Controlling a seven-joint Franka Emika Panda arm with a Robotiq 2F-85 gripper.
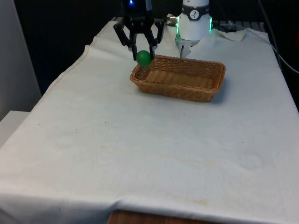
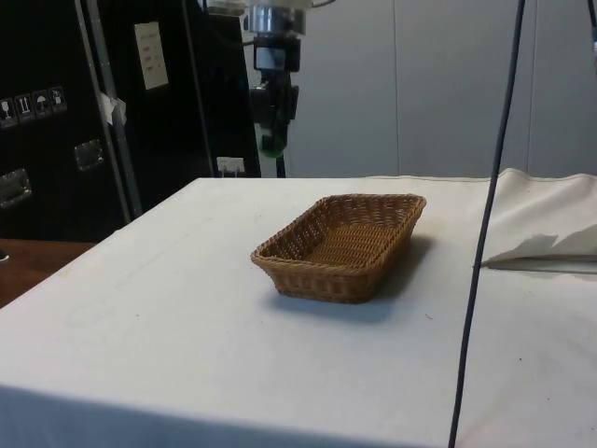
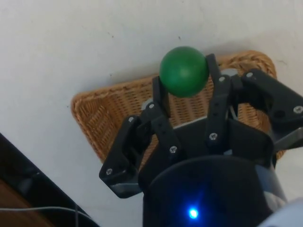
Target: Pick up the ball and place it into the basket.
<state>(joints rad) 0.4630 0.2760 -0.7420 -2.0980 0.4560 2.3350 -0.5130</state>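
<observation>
Gripping green ball | hand closed on it | above long basket's long-side rim

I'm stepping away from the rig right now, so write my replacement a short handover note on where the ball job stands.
Gripper: shut on the green ball, raised off the cloth.
Ball: in the air by the wicker basket, near its end at the front view's left; the wrist view shows it about over the rim of a long side.
Done: pickup.
Left: carry the ball over the basket's inside, lower, release.
</observation>
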